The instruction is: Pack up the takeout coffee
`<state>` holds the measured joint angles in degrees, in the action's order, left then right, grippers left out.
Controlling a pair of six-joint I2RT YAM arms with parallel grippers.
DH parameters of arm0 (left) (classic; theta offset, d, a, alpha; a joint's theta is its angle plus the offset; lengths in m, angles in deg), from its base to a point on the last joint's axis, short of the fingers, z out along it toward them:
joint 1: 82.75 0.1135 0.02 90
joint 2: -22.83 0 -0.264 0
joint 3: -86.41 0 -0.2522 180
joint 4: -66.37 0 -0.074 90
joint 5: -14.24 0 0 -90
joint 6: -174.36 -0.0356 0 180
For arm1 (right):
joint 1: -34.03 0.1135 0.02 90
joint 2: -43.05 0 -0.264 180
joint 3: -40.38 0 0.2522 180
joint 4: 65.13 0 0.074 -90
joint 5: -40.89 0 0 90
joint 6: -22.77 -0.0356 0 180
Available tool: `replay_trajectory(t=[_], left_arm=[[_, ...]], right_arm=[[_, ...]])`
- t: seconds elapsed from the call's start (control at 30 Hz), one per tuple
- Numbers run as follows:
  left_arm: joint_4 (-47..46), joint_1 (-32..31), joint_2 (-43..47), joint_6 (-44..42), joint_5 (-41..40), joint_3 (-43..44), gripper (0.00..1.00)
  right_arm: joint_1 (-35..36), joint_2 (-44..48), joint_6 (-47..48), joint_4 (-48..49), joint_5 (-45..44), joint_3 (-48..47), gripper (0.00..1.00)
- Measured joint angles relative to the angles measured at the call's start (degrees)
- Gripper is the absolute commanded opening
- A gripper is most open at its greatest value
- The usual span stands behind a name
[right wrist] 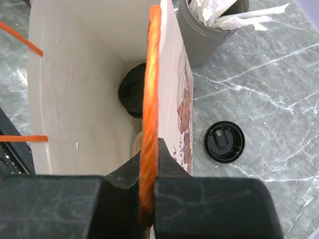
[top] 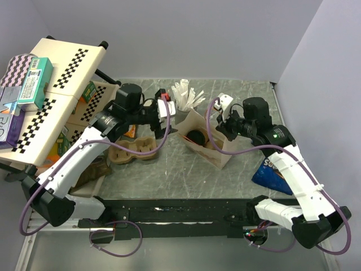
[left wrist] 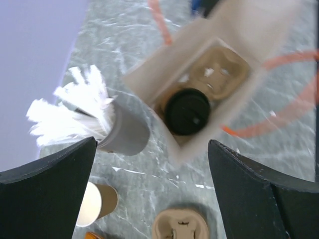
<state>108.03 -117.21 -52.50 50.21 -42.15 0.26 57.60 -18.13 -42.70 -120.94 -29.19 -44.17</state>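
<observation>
At the bag's rim, the right gripper [right wrist: 149,169] is clamped tight on the white paper bag [right wrist: 84,89], pinching its wall together with one orange handle [right wrist: 151,74] so the mouth stands open. Opposite it, the left gripper [left wrist: 152,149] hangs above the table [top: 186,175] with its jaws spread wide and nothing between them. One takeout coffee [left wrist: 187,110], black lid on, sits inside the bag in a pocket of the cup carrier [left wrist: 224,69]. A second cup [left wrist: 97,203], lidless and showing its white inside, is out on the table close to the grey cup of sticks [left wrist: 127,132]; whether it stands upright or is tipped I cannot tell. A loose black lid [right wrist: 224,142] lies flat just outside the bag. I'd judge these cups light and thin-walled. The open one would buckle at the rim, so a gentle hold around the body below the lip looks safest, while the lid is slick, shallow plastic best taken by its edge. Whether either cup holds liquid I cannot tell. The left arm stretches forward and inward from its base, wrist tilted well away from straight down. The right arm bends back toward the centre, wrist angled down onto the rim.
</observation>
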Motion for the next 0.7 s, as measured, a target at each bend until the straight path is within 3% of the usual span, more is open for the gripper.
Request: replay_trajectory(t=[0.37,0.7], left_arm=[[15.30,-2.43,-6.08,-16.59,7.58,7.32,0.98],[16.55,-11.56,-10.49,-22.18,4.72,6.97,0.70]], right_arm=[[0.00,-0.61,0.28,0.00,-0.31,-0.02,0.00],[0.00,-0.76,0.39,0.00,-0.66,-0.02,0.00]])
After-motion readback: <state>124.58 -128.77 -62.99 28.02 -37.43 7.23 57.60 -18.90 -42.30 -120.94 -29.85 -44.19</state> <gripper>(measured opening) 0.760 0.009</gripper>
